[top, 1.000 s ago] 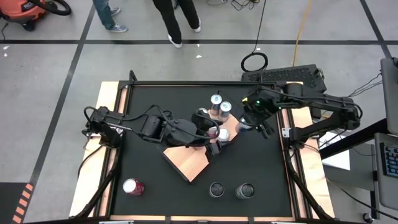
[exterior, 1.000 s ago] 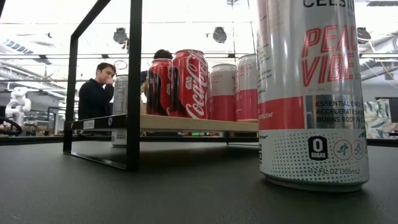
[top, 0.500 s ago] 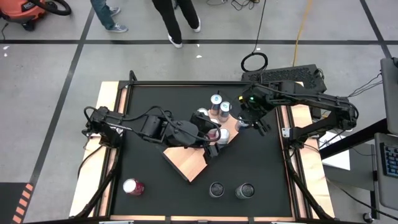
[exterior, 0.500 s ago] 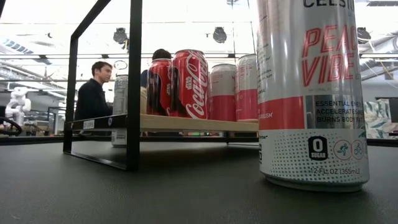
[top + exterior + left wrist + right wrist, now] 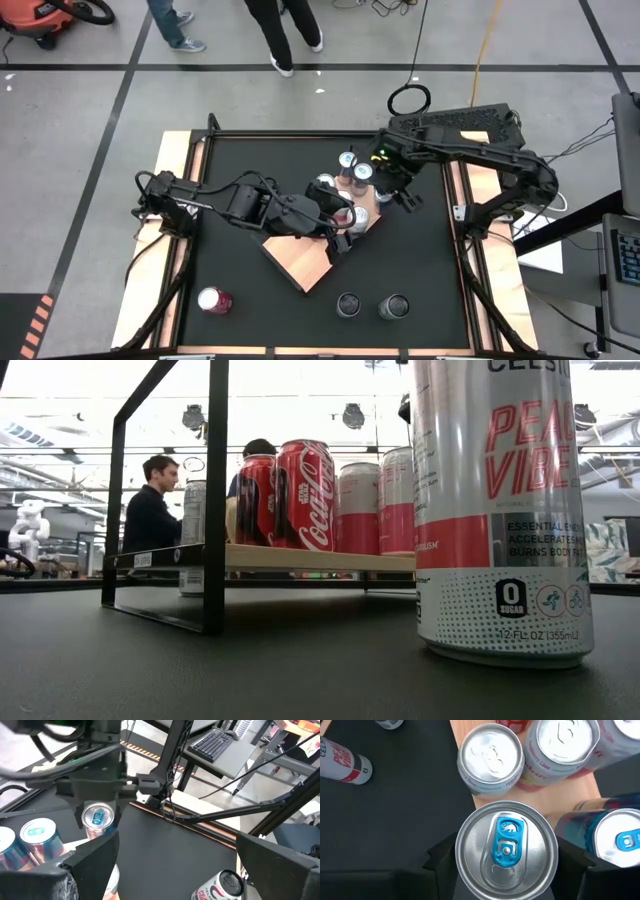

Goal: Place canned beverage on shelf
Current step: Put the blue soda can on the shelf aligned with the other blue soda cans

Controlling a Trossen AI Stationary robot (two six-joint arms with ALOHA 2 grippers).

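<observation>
The right gripper, fingers clamped on a can, hovers at the shelf edge, centre-right of the high view. Lowering could knock neighbouring cans. The left gripper waits, fingers apart.

Several cans stand clustered on the shelf at mid-table; a can stands near the table's front-left corner.
</observation>
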